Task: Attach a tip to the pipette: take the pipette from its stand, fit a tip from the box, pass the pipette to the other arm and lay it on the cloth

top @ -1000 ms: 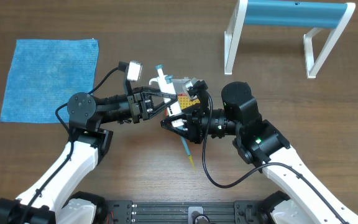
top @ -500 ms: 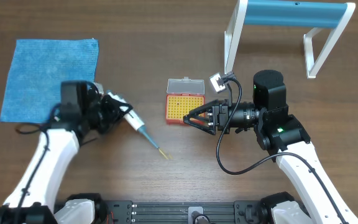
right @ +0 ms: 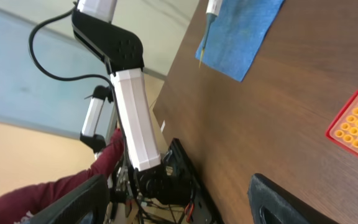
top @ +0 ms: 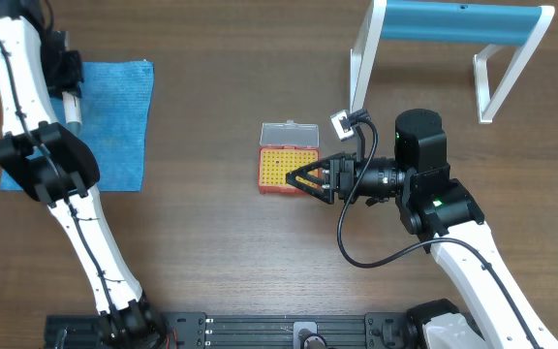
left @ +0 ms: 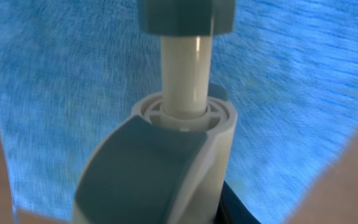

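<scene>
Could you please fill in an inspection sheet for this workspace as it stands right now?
Surface: brown wooden table, no spills seen.
Job's things: pipette with a yellow tip fitted, held above the blue cloth; tip box mid-table, its lid open; white and blue stand at the far right, no pipette on it.
Clutter: nothing seen.
Tools: left tool shut on the pipette over the cloth; right tool open, held high above the table.
Cables: black cable looping off the right arm above the table.
Surroundings: black base rail along the near edge.
</scene>
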### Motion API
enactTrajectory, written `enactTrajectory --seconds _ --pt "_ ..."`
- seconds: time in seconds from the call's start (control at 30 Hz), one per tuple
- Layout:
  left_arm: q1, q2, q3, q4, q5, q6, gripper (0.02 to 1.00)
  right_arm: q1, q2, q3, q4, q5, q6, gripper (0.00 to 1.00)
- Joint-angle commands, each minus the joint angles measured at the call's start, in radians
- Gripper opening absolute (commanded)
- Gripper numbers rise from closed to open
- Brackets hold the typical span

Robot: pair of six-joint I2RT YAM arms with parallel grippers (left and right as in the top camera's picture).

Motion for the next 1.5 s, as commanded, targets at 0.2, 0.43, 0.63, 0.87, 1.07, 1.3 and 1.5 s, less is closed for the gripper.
enactTrajectory --seconds 0.2,0.43,0.63,0.87,1.07,1.3,1.5 --pt "-0.007 0.069 0.013 0.148 -0.059 0.199 0.025 -0.005 -0.004 0.007 0.004 0.113 0.079 0.728" --pt "0.006 0.080 -0.068 0.159 -0.062 0.199 0.025 -0.005 -0.004 0.007 0.005 0.116 0.105 0.728" --pt "0.010 0.099 -0.085 0.159 -0.058 0.192 0.025 -0.005 -0.004 0.007 0.004 0.116 0.105 0.730" --pt "0.031 0.120 -0.085 0.152 -0.007 0.183 0.025 -0.005 -0.004 0.007 0.005 0.117 0.120 0.728" --pt "0.029 0.120 -0.085 0.151 -0.009 0.182 0.045 -0.005 -0.004 0.007 0.005 0.127 0.120 0.728" --pt "0.016 0.012 -0.081 0.077 -0.005 0.160 0.921 -0.005 -0.004 0.007 0.004 0.126 0.120 0.730" --pt "-0.002 -0.423 -0.080 0.011 0.107 0.160 0.923 -0.005 -0.004 0.007 0.005 0.269 0.037 0.730"
